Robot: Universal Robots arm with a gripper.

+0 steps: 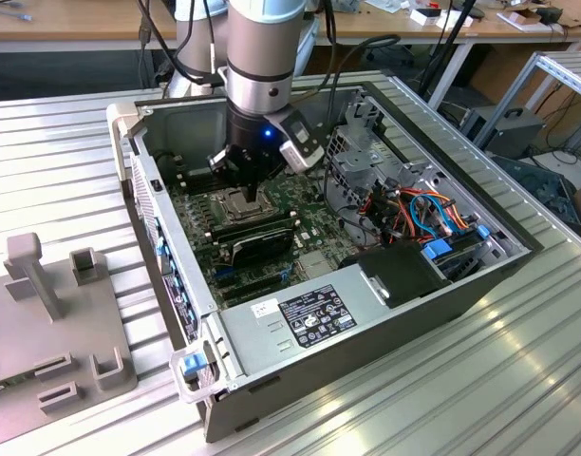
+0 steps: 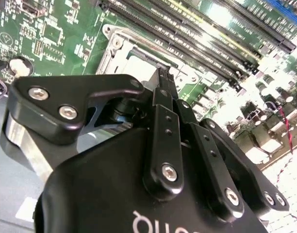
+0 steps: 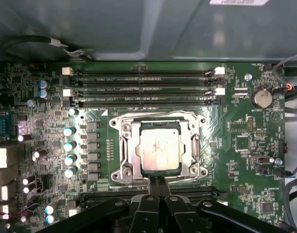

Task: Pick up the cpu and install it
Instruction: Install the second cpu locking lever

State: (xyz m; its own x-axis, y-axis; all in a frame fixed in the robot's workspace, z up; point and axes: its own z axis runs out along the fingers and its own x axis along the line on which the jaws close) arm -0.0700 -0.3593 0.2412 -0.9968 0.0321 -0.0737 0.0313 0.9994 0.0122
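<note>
The cpu (image 3: 159, 150), a small square chip with a dull silver-grey top, lies flat inside the socket's metal frame (image 3: 124, 145) on the green motherboard in the first wrist view. My gripper (image 3: 158, 184) hangs just off the socket's edge, its two black fingers pressed together with nothing between them. The second wrist view has the same fingertips (image 2: 161, 80) meeting beside the socket frame (image 2: 114, 46). In the exterior view the arm stands over the open computer case (image 1: 167, 275), with the gripper (image 1: 245, 187) low above the socket.
Memory slots (image 3: 139, 87) run beside the socket. A black oblong card (image 1: 257, 237), a power supply (image 1: 309, 318) and a drive cage with orange and blue cables (image 1: 433, 214) crowd the case. A grey fixture (image 1: 53, 323) sits at the exterior view's left.
</note>
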